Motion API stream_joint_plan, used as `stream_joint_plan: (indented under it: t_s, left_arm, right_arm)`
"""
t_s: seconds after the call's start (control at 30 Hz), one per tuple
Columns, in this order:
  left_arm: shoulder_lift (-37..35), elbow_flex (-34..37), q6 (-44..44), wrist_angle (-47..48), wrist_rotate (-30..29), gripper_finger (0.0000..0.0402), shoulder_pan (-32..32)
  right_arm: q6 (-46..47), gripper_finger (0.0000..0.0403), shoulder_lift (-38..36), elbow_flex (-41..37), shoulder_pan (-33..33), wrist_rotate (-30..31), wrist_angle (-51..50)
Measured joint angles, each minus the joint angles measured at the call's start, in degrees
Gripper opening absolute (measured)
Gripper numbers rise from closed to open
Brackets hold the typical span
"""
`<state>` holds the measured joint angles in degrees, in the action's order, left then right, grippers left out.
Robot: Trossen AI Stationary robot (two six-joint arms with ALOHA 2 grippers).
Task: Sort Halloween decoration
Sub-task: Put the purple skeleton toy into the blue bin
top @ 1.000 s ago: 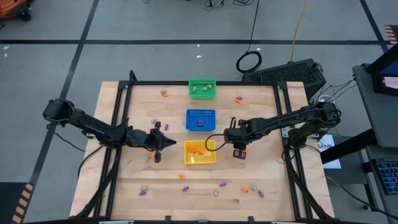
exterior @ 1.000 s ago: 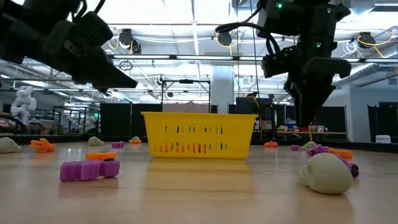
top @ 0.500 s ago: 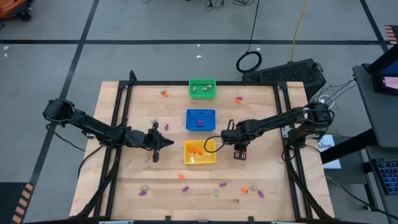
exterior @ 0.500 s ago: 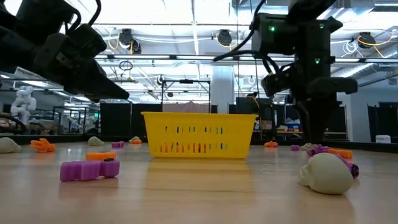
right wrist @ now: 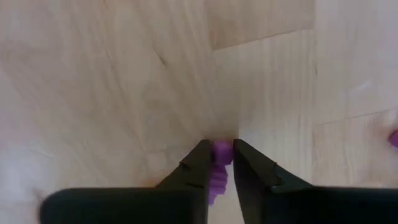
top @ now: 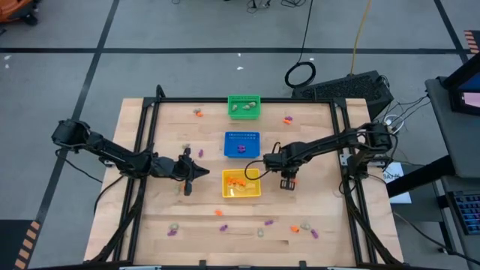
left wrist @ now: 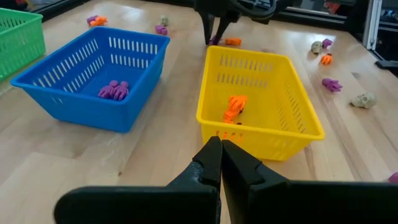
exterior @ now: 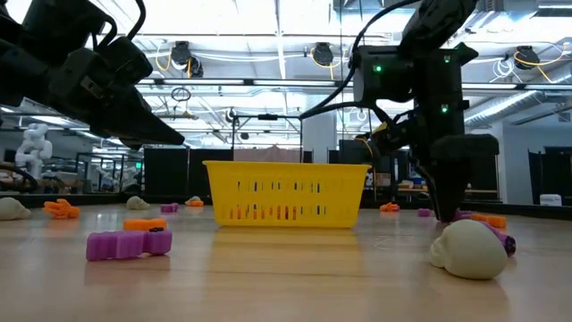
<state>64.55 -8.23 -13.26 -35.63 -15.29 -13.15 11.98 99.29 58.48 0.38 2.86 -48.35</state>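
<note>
1. From above, the right gripper (top: 286, 182) pointed down at the table (top: 322, 206) just right of the yellow basket (top: 241, 184), while the left gripper (top: 202, 172) hung just left of that basket. Loose trinkets (top: 268, 223) dotted the near boards; the blue basket (top: 241, 144) and green basket (top: 244, 106) stood behind the yellow one.
2. At table height, the right gripper's tips (exterior: 444, 213) reached the wood beside a purple trinket (exterior: 458, 215); a pale skull (exterior: 468, 249) lay nearer the camera.
3. The left wrist camera showed the left gripper's fingers (left wrist: 211, 163) pressed together, holding nothing; an orange trinket (left wrist: 234, 107) lay in the yellow basket and a purple one (left wrist: 114, 90) in the blue.
4. The right wrist camera had the right gripper clamped on a small purple piece (right wrist: 221, 152) between its fingers (right wrist: 202, 158), probably still resting on the wood.
</note>
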Motion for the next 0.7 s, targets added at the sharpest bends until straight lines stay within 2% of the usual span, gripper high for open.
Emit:
stream_joint_plan:
  t_s: [0.1,0.57,0.7]
  left_arm:
    - [0.0,0.0,-0.16,0.05,0.02,0.0011,0.0]
    - [0.02,0.0,-1.27,0.15,0.0,0.0011,0.0]
    - [0.04,0.0,-1.14,0.28,0.0,0.0011,0.0]
  right_arm:
    - [-0.98,0.0009,-0.24,0.02,-0.28,-0.73,-0.14]
    - [-0.38,0.0011,-3.53,6.33,2.95,-1.48,1.67]
    - [-0.78,0.001,-3.5,9.62,3.13,0.24,2.2]
